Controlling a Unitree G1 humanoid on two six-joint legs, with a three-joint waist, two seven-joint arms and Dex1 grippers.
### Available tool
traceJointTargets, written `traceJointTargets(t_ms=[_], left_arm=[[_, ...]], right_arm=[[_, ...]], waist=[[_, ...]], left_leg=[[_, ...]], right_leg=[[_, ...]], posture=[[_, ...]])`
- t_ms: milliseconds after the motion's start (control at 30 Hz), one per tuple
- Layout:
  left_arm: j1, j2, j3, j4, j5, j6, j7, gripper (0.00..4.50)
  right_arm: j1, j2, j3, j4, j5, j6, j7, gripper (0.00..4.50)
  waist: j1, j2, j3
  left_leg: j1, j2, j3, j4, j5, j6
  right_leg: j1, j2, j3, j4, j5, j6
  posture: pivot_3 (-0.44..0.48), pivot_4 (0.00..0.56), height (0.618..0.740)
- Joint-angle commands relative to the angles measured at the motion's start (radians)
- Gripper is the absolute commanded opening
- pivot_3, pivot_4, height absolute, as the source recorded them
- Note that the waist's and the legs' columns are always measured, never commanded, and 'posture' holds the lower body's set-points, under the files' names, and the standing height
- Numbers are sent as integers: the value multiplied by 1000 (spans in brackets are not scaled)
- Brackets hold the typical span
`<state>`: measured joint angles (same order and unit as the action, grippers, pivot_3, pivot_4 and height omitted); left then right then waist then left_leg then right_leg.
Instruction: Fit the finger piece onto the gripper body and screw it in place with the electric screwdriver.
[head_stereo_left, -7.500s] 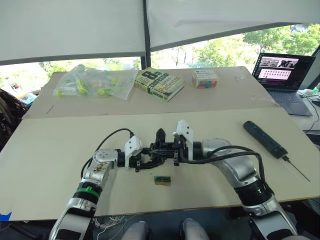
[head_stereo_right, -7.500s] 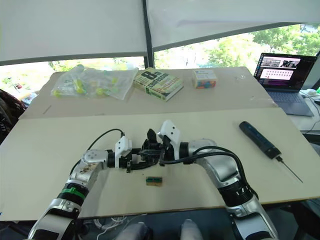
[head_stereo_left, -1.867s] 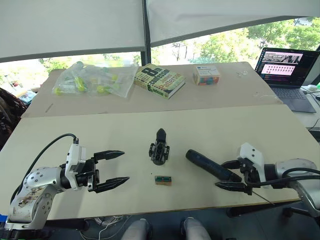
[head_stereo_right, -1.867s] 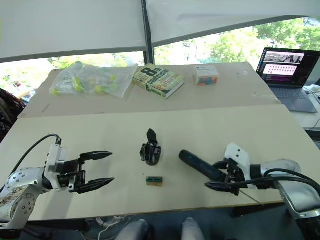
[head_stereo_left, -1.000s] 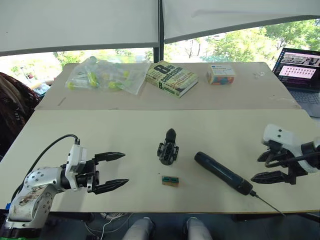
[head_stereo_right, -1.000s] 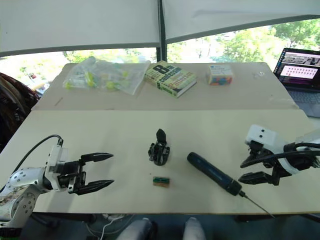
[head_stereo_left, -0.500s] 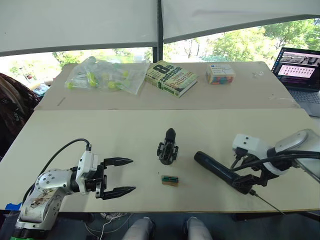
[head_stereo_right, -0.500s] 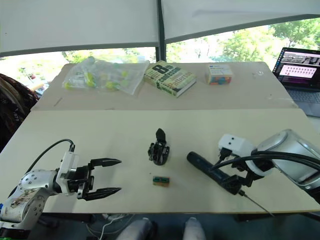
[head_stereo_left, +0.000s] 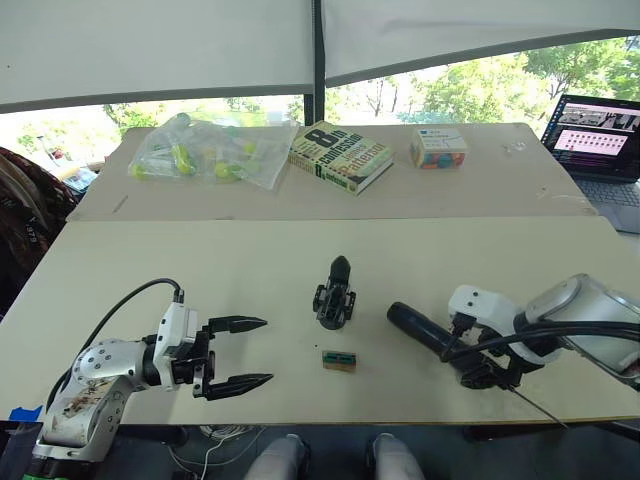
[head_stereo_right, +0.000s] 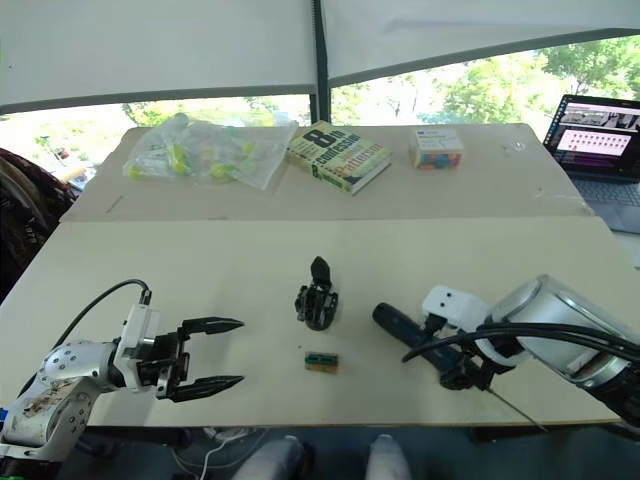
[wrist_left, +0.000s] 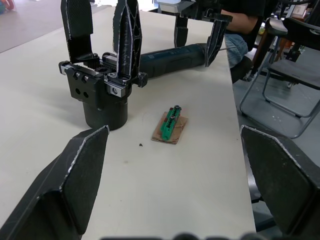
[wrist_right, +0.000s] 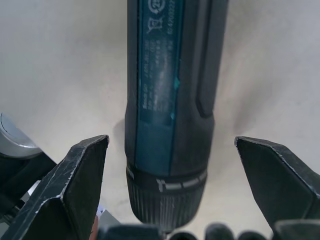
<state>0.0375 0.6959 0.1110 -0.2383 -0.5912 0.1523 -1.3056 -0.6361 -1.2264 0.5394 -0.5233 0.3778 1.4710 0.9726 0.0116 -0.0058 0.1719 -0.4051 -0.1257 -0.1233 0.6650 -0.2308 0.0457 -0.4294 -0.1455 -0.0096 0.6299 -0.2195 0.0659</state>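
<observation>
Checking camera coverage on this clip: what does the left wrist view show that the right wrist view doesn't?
The left wrist view alone shows the gripper body standing upright, a small green part on a brown card, and the right tool open astride the electric screwdriver. The right wrist view alone shows the screwdriver's printed label. Both show the screwdriver lying on the table.

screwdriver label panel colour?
Teal-blue on the dark electric screwdriver, clearest in the right wrist view.
</observation>
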Motion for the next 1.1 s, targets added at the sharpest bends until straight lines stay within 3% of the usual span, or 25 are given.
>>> traceJointTargets(t_ms=[33, 100, 233, 300, 467, 633, 800, 900, 967, 1100], left_arm=[[-4, -2, -1, -31, -11, -9, -1, 4500], [-4, 0, -1, -33, -12, -9, 0, 4500], [0, 8, 7, -28, -15, -8, -4, 4500], [1, 13, 10, -22, -15, -9, -10, 4500], [-9, 20, 11, -6, -16, -8, -20, 4500], [-49, 24, 5, 31, -13, -7, -38, 4500], [-107, 27, -20, 86, 0, -13, -81, 4500], [-152, 21, -39, 132, 13, -20, -109, 4500], [-170, 16, -53, 161, 24, -30, -125, 4500], [-178, 9, -66, 191, 41, -49, -141, 4500]], right_arm=[[-11, 6, -4, -13, 10, 18, -23, 4239], [-2, 2, 7, -12, 10, 20, -31, 3726], [21, -23, 10, -12, 10, 2, -34, 2246], [30, -36, -5, 2, 1, -21, -37, 1907], [86, -90, -108, 18, 22, -96, -5, 1907], [147, -128, -379, 131, 150, -15, 59, 1907], [197, 15, -826, 208, 285, -45, 98, 1907], [228, 184, -1102, 183, 401, -135, 122, 1907], [275, 272, -1186, 111, 443, -198, 108, 1907], [319, 423, -1214, -49, 555, -253, 14, 1907]], waist=[[0, 0, 0], [0, 0, 0], [0, -1, 0], [0, -1, -1], [6, -1, -1], [3, -1, 0], [-3, -1, 0], [0, -1, -1], [2, -1, -1], [2, -1, -1]], left_leg=[[0, 0, 0, 0, 0, 0], [0, 0, 0, 0, 0, 0], [0, 0, 0, 0, 0, 0], [1, 0, 0, 0, 0, 0], [1, 0, 0, 0, 0, 0], [0, 0, 1, 0, 0, 0], [1, 1, 2, 0, 0, 0], [2, 1, 2, 0, 0, 0], [2, 1, 2, 0, 0, 0], [2, 1, 2, 0, 0, 1]], right_leg=[[0, 0, 0, 0, 0, 0], [0, 0, 0, 0, 0, 0], [0, 0, 0, 0, 0, 0], [1, 0, 0, 0, 0, 0], [2, 0, -1, -1, 1, 1], [1, 0, 0, 0, 2, 1], [1, 2, 1, 0, 3, 0], [2, 3, 1, 0, 3, 0], [2, 3, 1, 0, 3, 0], [3, 2, 2, -1, 3, 1]], posture=[[0, 150, 740], [0, 150, 740], [0, 150, 740], [0, 150, 740], [0, 150, 740], [0, 150, 740], [0, 150, 740], [0, 150, 740], [0, 150, 740], [0, 150, 740]])
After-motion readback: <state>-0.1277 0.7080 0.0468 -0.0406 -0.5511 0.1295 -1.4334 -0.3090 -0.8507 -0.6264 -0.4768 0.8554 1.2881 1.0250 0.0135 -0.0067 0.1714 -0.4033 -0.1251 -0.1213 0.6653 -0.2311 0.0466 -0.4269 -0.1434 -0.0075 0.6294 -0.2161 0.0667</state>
